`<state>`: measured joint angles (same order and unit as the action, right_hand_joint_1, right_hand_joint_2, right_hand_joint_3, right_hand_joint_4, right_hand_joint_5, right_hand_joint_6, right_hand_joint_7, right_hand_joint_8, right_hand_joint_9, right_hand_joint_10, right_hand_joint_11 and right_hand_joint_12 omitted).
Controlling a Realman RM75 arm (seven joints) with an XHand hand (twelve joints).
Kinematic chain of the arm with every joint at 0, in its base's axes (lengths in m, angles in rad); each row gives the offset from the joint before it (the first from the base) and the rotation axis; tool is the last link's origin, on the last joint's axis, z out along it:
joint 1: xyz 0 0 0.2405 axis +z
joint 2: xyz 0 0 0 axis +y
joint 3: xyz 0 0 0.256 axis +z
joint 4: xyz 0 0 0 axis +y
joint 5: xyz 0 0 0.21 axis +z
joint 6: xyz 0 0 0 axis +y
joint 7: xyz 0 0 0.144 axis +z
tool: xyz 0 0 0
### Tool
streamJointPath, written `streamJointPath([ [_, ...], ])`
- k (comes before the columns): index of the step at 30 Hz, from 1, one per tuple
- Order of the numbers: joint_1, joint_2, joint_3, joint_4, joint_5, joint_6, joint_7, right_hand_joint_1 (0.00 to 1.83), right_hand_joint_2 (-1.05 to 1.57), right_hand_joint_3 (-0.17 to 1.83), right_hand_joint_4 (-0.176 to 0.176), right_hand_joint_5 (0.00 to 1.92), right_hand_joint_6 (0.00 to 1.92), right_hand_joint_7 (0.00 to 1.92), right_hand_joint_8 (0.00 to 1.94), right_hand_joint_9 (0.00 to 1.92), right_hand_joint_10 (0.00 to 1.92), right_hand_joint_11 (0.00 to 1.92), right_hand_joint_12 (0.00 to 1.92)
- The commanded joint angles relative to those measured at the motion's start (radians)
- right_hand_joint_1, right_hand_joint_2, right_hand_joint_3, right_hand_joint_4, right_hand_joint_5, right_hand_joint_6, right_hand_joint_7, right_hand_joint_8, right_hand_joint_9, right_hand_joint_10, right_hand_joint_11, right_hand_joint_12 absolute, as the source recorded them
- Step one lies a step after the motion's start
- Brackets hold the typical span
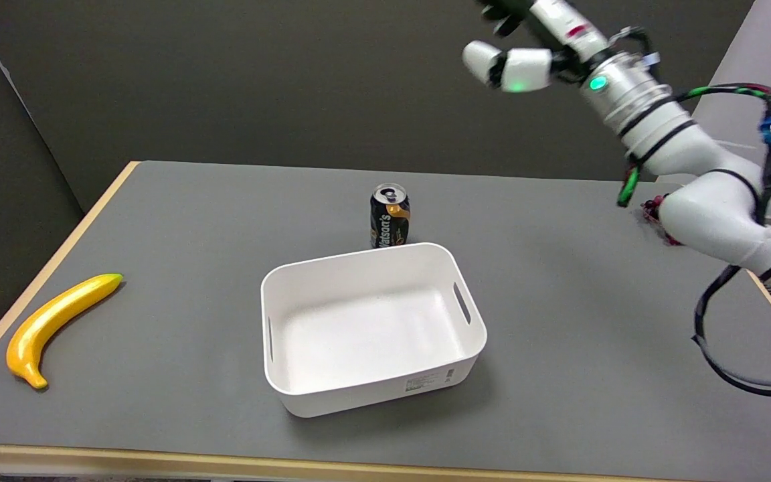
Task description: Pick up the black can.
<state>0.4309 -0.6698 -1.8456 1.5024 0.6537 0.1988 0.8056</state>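
The black can (389, 216) with orange lettering stands upright on the grey table, just behind the far rim of a white bin. My right hand (518, 47) hangs high in the air at the top edge of the head view, well above and to the right of the can. Its upper part is cut off by the frame. The thumb sticks out to the left, away from the dark fingers, and nothing shows in the hand.
An empty white bin (278, 294) with handle slots sits mid-table in front of the can. A yellow banana (57, 320) lies near the left edge. My right arm (707, 194) arches over the table's right side, its cables hanging.
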Motion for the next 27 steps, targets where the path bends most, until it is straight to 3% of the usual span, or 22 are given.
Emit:
streamJointPath([
  [1, 0.135, -0.102, -0.249, 0.007, -0.075, -0.325, -0.068, 0.49, 0.64, 0.87, 0.02, 0.15, 0.35, 0.22, 0.28, 0.19, 0.71, 0.14, 1.29],
  [27, 0.219, -0.266, -0.339, -0.285, -0.078, -0.328, -0.13, 0.52, 0.6, 0.92, 0.015, 0.09, 0.31, 0.14, 0.27, 0.12, 0.66, 0.1, 1.27],
])
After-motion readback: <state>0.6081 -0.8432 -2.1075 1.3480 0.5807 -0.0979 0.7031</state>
